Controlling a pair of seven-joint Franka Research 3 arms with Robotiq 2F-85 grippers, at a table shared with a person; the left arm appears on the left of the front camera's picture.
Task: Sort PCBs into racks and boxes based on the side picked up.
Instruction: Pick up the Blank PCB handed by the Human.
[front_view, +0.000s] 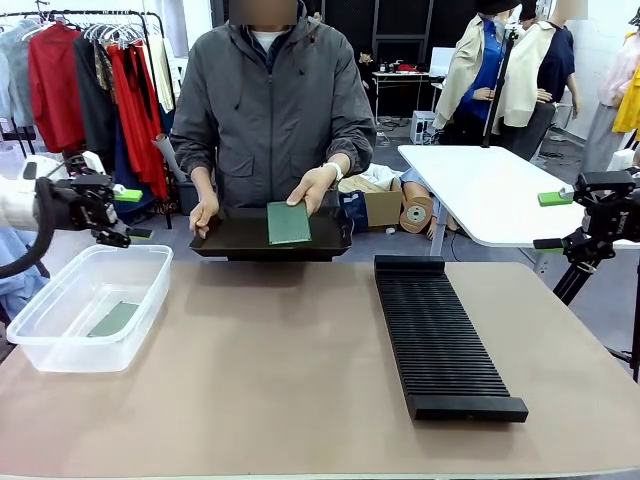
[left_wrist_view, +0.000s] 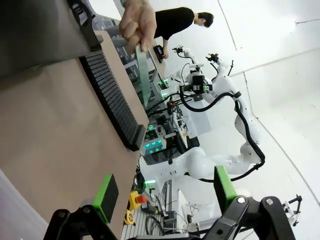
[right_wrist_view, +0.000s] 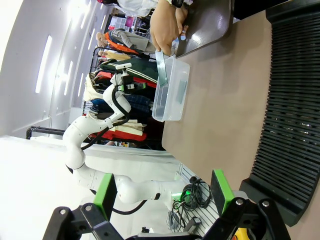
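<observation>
A person across the table holds a shallow black tray in one hand, and a dark green PCB in the other, in front of the tray. A smaller, lighter PCB rests on the bottom of the clear box at the table's left. The long black slotted rack lies on the right half. My left gripper hovers open above the box's far edge. My right gripper hangs open beyond the table's right side. In the wrist views both left gripper and right gripper hold nothing.
The brown tabletop is bare between box and rack. A white table stands behind at the right and a clothes rail at the back left. The person's hand grips the tray edge near the box.
</observation>
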